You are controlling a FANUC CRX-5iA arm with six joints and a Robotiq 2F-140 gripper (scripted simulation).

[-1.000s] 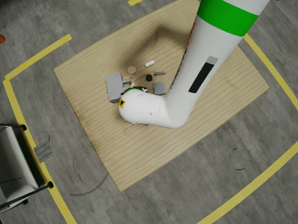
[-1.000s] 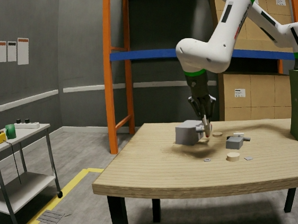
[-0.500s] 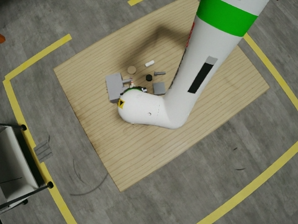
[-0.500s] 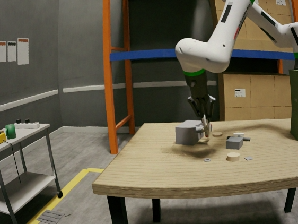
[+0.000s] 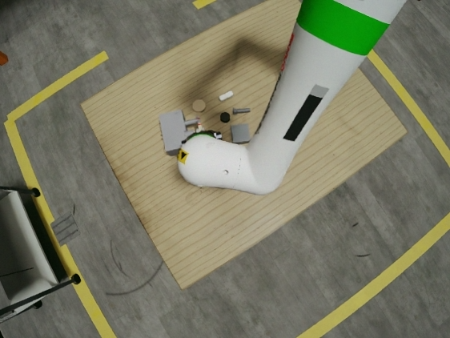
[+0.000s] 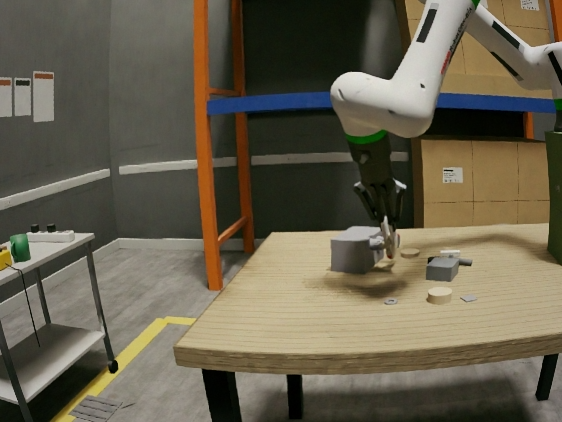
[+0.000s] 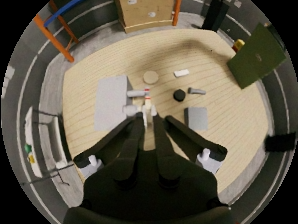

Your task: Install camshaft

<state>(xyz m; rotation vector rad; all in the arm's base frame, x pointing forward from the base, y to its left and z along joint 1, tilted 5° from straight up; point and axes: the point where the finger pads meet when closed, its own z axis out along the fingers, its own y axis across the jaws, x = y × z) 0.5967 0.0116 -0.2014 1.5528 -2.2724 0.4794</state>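
Observation:
The grey engine case [image 6: 352, 255] stands upright on the wooden table; it also shows from above [image 5: 173, 131] and in the wrist view [image 7: 109, 103]. My gripper [image 6: 389, 234] points down just right of the case's front and is shut on the camshaft's pale big gear [image 6: 388, 243]. The camshaft's shaft [image 6: 375, 244] lies level and points into the case's front; from above the shaft [image 5: 192, 120] touches that face. The gear with small red marks shows between my fingertips in the wrist view. The small crank gear and how the teeth meet are too small to tell.
Loose parts lie right of the case: a tan disc [image 5: 198, 106], a white cylinder [image 5: 226, 95], a bolt [image 5: 241, 110], a black cap [image 5: 225, 117] and a grey block [image 5: 240, 133]. Nearer the front edge lie a washer [image 6: 390, 301], another tan disc [image 6: 439, 295] and a small plate [image 6: 468, 298].

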